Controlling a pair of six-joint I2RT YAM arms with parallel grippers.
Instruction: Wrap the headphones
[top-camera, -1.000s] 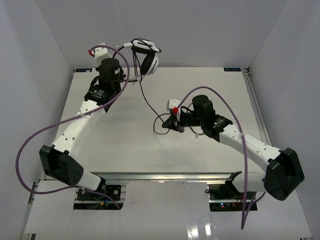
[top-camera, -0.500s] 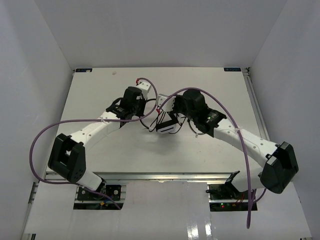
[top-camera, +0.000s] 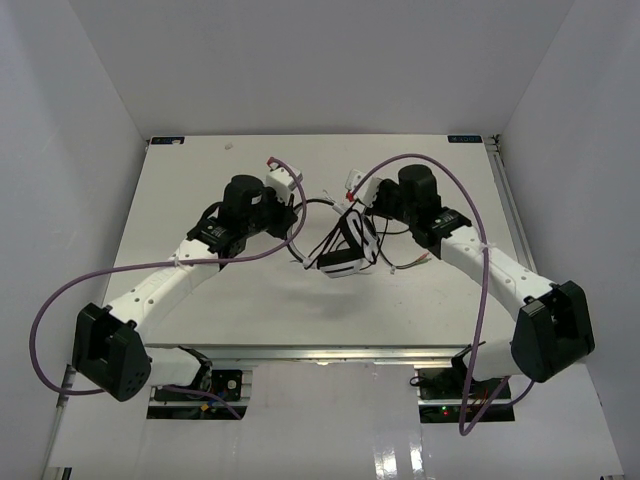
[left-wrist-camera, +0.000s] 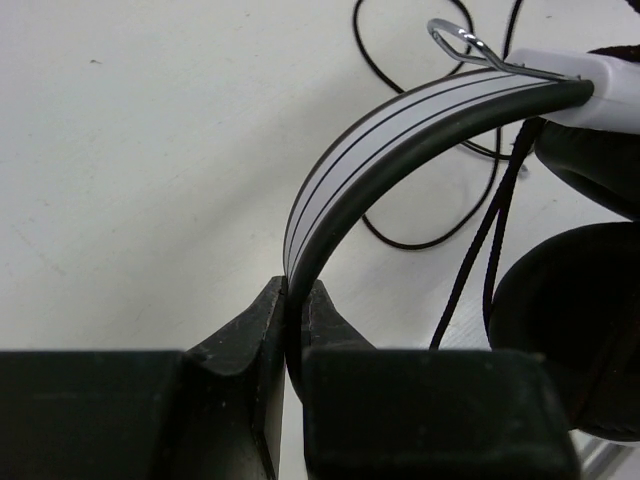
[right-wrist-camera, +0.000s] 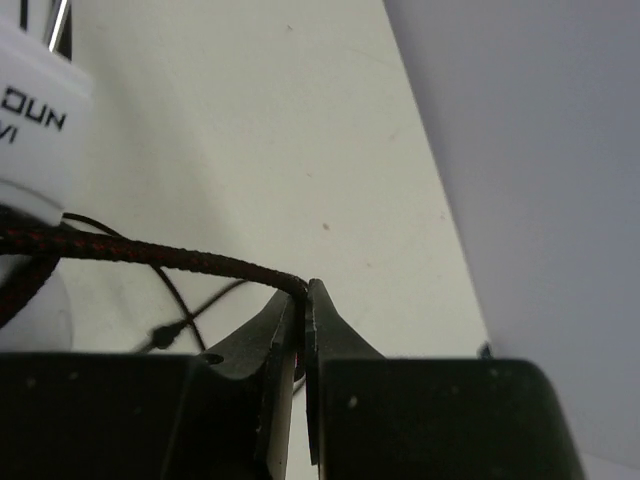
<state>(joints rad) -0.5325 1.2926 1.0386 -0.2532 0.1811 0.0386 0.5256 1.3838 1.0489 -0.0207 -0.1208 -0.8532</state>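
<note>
The headphones (top-camera: 345, 252) hang near the middle of the white table (top-camera: 200, 180), between the two grippers. My left gripper (top-camera: 297, 222) is shut on their white striped headband (left-wrist-camera: 400, 130), which stands edge-on between the jaws (left-wrist-camera: 295, 292). One black earcup (left-wrist-camera: 575, 330) fills the right of the left wrist view. My right gripper (top-camera: 357, 205) is shut on the thin braided black cord (right-wrist-camera: 150, 250), pinched at the fingertips (right-wrist-camera: 303, 290). A white part of the headphones (right-wrist-camera: 35, 130) shows at that view's left. Loose cord (left-wrist-camera: 430, 225) loops on the table.
Thick purple robot cables (top-camera: 60, 300) arc over both arms. The cord's loose end (top-camera: 412, 262) lies on the table right of the headphones. White walls (top-camera: 90, 90) close in the table at the left, back and right; its raised right edge (top-camera: 505, 200) runs beside the right arm.
The left gripper has carried the headphones from high at the back left down to the table's middle. The right gripper has moved back with the cord.
</note>
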